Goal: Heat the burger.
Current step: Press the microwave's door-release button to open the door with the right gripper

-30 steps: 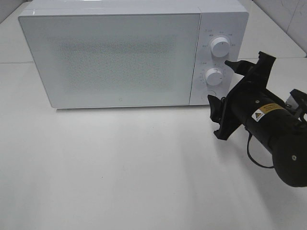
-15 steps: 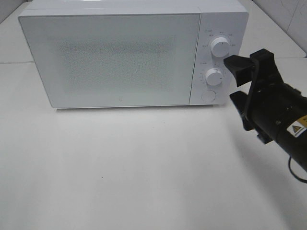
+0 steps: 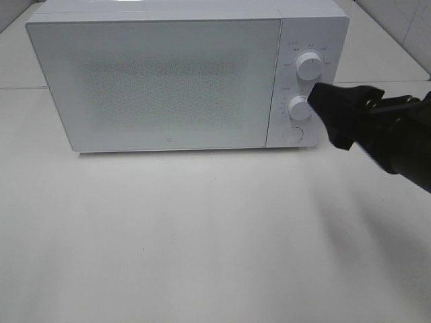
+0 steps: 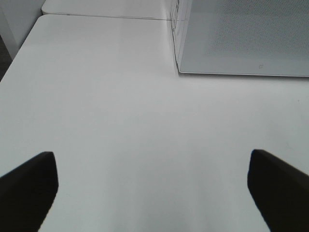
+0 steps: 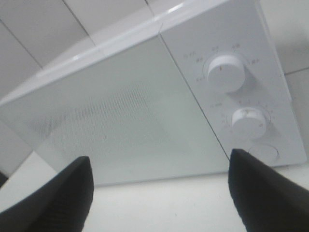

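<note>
Exterior high view gives me the white microwave (image 3: 168, 81) on the table (image 3: 202, 235) with its door shut. My right gripper (image 3: 328, 121) hangs before the control panel, one fingertip just beside the lower knob (image 3: 300, 108). Right wrist view shows its fingers (image 5: 58, 193) spread wide with nothing between them, and the left gripper (image 4: 150, 157) is likewise spread wide over the table near the microwave's corner. I cannot tell where the burger is, as no view shows it.
</note>
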